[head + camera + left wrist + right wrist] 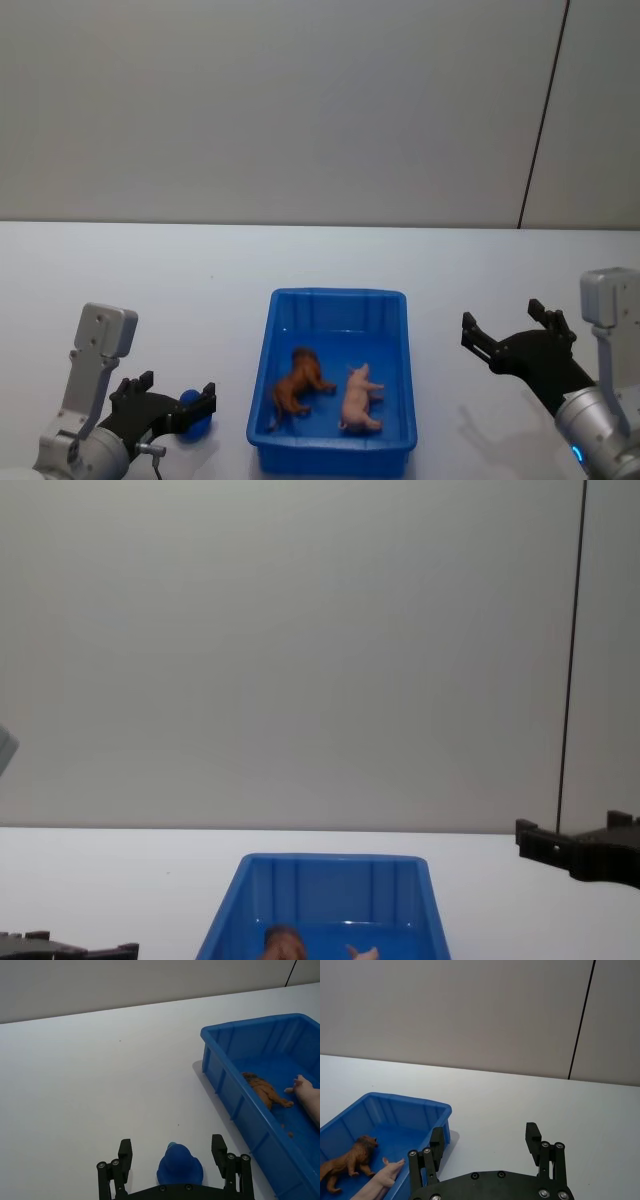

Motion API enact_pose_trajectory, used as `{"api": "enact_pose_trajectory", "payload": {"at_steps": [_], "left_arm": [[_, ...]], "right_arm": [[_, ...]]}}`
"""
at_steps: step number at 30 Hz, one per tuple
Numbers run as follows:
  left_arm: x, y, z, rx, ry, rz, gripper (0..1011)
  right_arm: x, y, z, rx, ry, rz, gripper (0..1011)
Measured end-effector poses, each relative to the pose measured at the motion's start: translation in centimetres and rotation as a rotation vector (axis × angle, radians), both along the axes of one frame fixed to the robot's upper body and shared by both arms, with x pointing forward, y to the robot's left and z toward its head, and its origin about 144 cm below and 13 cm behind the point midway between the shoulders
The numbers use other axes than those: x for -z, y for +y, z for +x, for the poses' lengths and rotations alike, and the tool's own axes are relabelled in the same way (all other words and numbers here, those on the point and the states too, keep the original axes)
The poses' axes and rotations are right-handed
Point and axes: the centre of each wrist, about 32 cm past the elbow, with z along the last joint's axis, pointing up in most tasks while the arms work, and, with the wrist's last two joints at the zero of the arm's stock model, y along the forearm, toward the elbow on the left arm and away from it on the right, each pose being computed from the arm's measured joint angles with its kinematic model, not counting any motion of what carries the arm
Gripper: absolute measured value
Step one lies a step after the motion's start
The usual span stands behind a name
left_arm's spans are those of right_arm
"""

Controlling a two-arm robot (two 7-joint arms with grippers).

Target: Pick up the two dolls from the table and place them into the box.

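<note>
White flat table [200, 290] held the bright blue ribbed plastic box [335, 300]; I saw the reddish-brown animal doll [300, 385] and pale pink doll [358, 398] lying inside, between my wide-open left jaws [172, 400] and right jaws [508, 332]

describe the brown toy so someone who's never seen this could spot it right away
Find the blue box in the middle of the white table, between the two grippers. Two small figures lie on its floor: the brown doll is on the robot's left, a maned four-legged animal, darker than the pale pink doll beside it.
</note>
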Motion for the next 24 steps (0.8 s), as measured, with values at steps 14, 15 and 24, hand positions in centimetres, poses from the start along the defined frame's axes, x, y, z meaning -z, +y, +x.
{"api": "enact_pose_trajectory", "payload": {"at_steps": [14,15,24], "left_arm": [[1.2,0.6,1.0,0.015,0.015,-0.038,1001],[1.2,0.6,1.1,0.016,0.017,-0.04,994],[1.5,0.6,1.4,0.014,0.047,-0.057,765]], "right_arm": [[0.0,0.0,0.0,0.0,0.0,0.0,1001],[0.0,0.0,0.0,0.0,0.0,0.0,1001],[0.0,0.0,0.0,0.0,0.0,0.0,1001]]}}
